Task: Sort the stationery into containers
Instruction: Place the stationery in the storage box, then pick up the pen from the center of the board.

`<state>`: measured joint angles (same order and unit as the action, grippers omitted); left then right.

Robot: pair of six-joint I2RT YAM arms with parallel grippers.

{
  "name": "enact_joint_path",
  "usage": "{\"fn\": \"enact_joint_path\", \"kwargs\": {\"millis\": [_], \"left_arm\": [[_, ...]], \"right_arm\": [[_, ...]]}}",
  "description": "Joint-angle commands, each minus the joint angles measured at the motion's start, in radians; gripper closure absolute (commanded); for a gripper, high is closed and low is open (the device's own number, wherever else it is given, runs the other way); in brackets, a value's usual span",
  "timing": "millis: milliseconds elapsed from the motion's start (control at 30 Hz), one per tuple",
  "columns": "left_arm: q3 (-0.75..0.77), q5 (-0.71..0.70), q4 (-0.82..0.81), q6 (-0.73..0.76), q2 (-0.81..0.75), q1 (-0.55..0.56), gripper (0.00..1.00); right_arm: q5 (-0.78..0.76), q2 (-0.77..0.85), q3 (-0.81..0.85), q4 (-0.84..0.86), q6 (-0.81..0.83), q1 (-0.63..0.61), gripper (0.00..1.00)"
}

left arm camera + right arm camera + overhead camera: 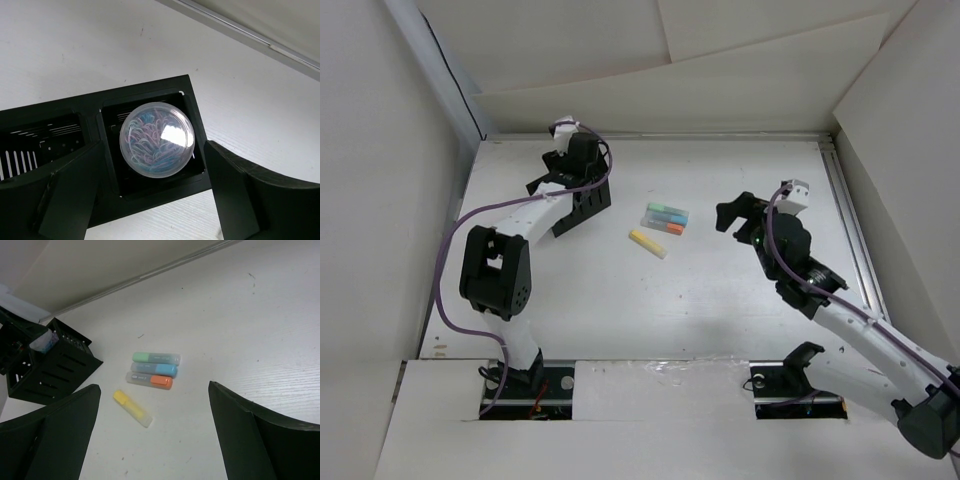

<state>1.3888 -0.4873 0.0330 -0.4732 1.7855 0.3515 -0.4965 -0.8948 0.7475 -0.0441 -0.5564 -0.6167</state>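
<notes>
Left gripper (152, 155) over black organiser box (60, 107), jaws wide, gripping nothing. Clear round tub of paper clips (156, 139) sits in box compartment, between fingers (70, 195).

Right gripper (735, 212) jaws wide, empty, at 3 o'clock of markers.

Green highlighter (150, 357), blue highlighter (160, 369), orange highlighter (152, 380) side by side on table (720, 300). Yellow highlighter (131, 407) at their 7 o'clock, box at 9 o'clock.

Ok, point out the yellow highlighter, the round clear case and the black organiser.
yellow highlighter (132, 408), right wrist view, middle of its barrel.
round clear case (157, 140), left wrist view, centre of its lid.
black organiser (145, 91), left wrist view, its far rim.
</notes>
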Motion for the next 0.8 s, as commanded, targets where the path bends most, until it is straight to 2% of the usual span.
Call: {"fn": "enact_joint_path", "kwargs": {"millis": [0,67,100,133,200,267,300,367,400,467,500,600,633,733,767], "left_arm": [[0.039,-0.019,0.018,0.001,-0.027,-0.002,0.22],[0.024,-0.008,0.018,-0.010,-0.043,-0.002,0.22],[0.009,0.006,0.002,-0.010,-0.076,-0.002,0.27],[-0.035,0.022,-0.039,-0.025,-0.099,-0.002,0.31],[-0.098,0.100,-0.102,-0.044,-0.190,-0.002,0.37],[-0.207,0.165,-0.203,-0.070,-0.253,-0.002,0.46],[-0.243,0.206,-0.235,-0.094,-0.282,0.009,0.49],[-0.330,0.219,-0.301,-0.104,-0.363,0.041,0.50],[-0.352,0.219,-0.315,-0.104,-0.382,0.056,0.50],[-0.396,0.243,-0.337,-0.104,-0.435,0.093,0.50],[-0.445,0.253,-0.366,-0.104,-0.451,0.104,0.50],[-0.561,0.320,-0.436,-0.136,-0.526,0.104,0.50],[-0.586,0.331,-0.446,-0.136,-0.544,0.104,0.50],[-0.652,0.361,-0.446,-0.145,-0.598,0.104,0.50],[-0.665,0.372,-0.446,-0.145,-0.598,0.104,0.50]], "right_arm": [[0.016,-0.026,0.061,0.044,0.015,-0.008,0.05],[0.026,-0.050,0.061,0.055,0.015,-0.008,0.17],[0.036,-0.061,0.061,0.055,0.026,-0.008,0.26],[0.051,-0.088,0.070,0.055,0.026,-0.008,0.54],[0.084,-0.127,0.085,0.064,0.038,-0.008,0.76],[0.119,-0.197,0.113,0.064,0.064,-0.008,0.94],[0.151,-0.223,0.124,0.064,0.078,-0.008,0.97],[0.189,-0.312,0.153,0.064,0.088,-0.018,0.98],[0.206,-0.344,0.165,0.064,0.101,-0.018,0.95],[0.239,-0.407,0.196,0.064,0.101,-0.018,0.83],[0.251,-0.471,0.207,0.064,0.113,-0.028,0.69],[0.291,-0.561,0.251,0.064,0.124,-0.028,0.47],[0.291,-0.616,0.262,0.064,0.139,-0.040,0.36],[0.323,-0.709,0.296,0.064,0.162,-0.051,0.25],[0.334,-0.734,0.306,0.064,0.162,-0.051,0.25]]}}
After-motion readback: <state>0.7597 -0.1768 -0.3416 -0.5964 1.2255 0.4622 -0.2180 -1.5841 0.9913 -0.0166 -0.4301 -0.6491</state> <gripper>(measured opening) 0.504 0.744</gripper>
